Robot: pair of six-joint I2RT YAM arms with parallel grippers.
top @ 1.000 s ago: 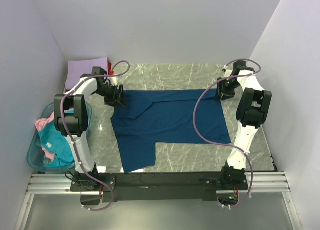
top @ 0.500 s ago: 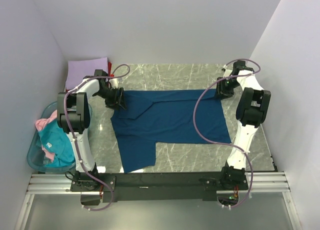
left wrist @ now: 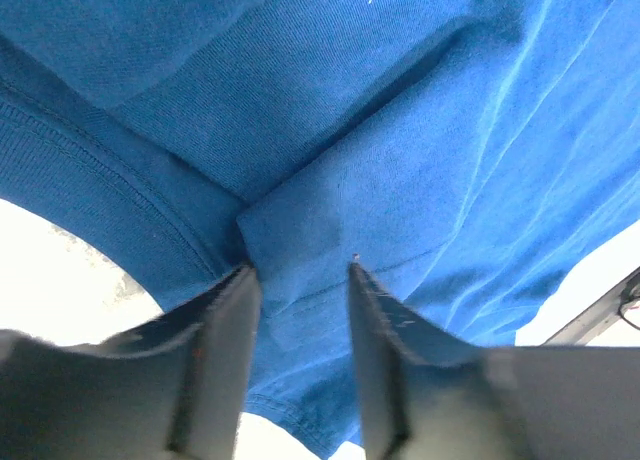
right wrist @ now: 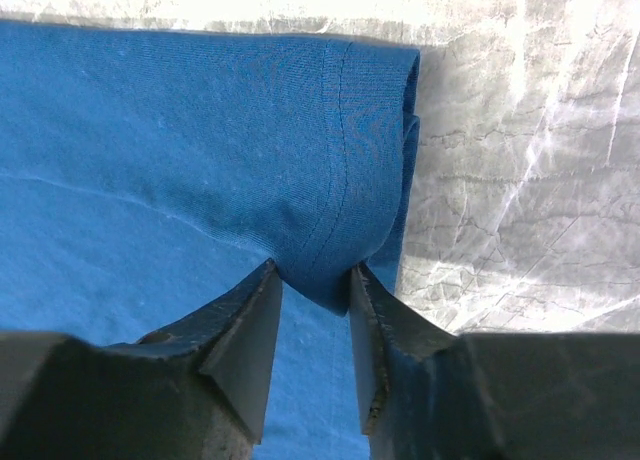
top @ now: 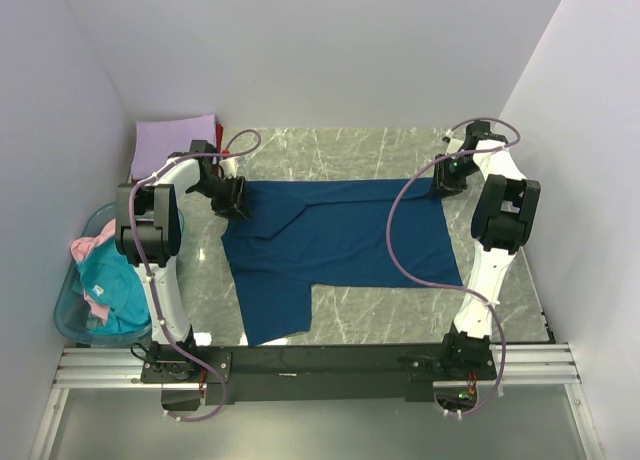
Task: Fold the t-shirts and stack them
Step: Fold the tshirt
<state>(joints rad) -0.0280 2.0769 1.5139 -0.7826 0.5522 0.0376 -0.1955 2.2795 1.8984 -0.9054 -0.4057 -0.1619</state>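
Observation:
A dark blue t-shirt [top: 340,240] lies spread on the marble table [top: 330,150], one sleeve pointing to the near edge. My left gripper [top: 238,202] is at the shirt's far left corner. In the left wrist view the left gripper [left wrist: 300,275] has a fold of the blue cloth [left wrist: 400,130] between its fingers. My right gripper [top: 443,185] is at the far right corner. In the right wrist view the right gripper [right wrist: 313,275] has its part-open fingers about a raised fold of the hemmed edge [right wrist: 180,130]. No white print shows.
A folded lavender shirt [top: 172,140] lies at the far left corner, with a bit of red [top: 220,132] beside it. A translucent blue basket [top: 70,315] at the left holds a teal shirt [top: 115,285] and a pink one [top: 88,248]. White walls stand close on three sides.
My left gripper has come down slightly at the shirt's corner. My right gripper has barely moved. The shirt lies as before.

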